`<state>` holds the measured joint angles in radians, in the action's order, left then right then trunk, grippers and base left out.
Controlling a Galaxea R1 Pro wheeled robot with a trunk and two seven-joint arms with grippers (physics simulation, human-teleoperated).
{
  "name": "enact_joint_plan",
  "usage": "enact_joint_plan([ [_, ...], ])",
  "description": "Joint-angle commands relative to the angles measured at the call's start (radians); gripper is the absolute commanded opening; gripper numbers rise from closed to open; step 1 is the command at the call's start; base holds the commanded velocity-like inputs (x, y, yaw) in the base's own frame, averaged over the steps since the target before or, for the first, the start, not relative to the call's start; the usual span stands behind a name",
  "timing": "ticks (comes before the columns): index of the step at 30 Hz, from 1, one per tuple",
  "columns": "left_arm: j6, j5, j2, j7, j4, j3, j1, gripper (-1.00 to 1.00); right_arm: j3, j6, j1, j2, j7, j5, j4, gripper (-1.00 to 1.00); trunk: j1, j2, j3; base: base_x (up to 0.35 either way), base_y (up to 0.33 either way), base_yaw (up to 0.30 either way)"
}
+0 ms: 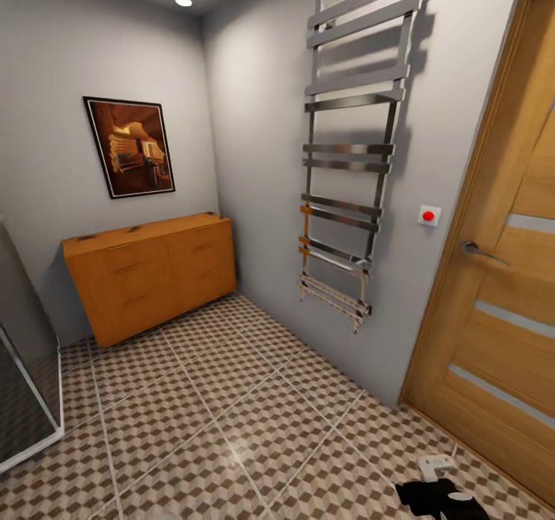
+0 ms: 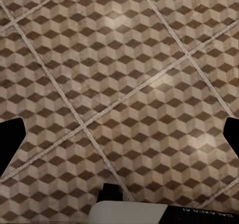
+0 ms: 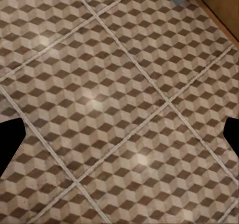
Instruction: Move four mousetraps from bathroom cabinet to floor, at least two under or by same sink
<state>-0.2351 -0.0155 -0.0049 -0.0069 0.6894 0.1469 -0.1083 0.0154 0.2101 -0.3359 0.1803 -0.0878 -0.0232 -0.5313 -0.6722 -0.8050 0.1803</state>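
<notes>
both grippers hang over the bathroom floor (image 1: 231,420), carrying nothing. in the left wrist view the left gripper (image 2: 119,134) has its dark fingertips far apart at the frame's edges with only cube-patterned tile between them, so it is spread wide; the right gripper (image 3: 119,139) stands the same way in the right wrist view, close to the foot of the wooden door (image 1: 501,273). the step in hand looks like the approach: nothing is fetched yet. further on, past bare tile, the cabinet (image 1: 150,273) stands against the back wall under a framed picture (image 1: 129,146), well apart from both grippers. small dark bits on its top (image 1: 86,236) may be mousetraps, too small to tell. next, i judge, the base must roll up to it.
</notes>
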Motion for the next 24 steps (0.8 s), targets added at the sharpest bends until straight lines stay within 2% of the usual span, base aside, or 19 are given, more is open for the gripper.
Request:
enact_joint_plan([
  [1,-0.006,-0.002,-0.001,-0.001,0.001,0.002,-0.001,1.00,0.002,0.006,0.000,0.001,-0.003,-0.003,-0.003,1.00,0.004,0.006,-0.002,0.000,0.000,0.299],
  [24,-0.006,-0.003,-0.001,-0.001,0.001,0.002,-0.001,1.00,0.002,0.006,0.000,0.001,-0.003,-0.003,-0.003,1.00,0.092,0.167,-0.074,0.000,0.000,0.298],
])
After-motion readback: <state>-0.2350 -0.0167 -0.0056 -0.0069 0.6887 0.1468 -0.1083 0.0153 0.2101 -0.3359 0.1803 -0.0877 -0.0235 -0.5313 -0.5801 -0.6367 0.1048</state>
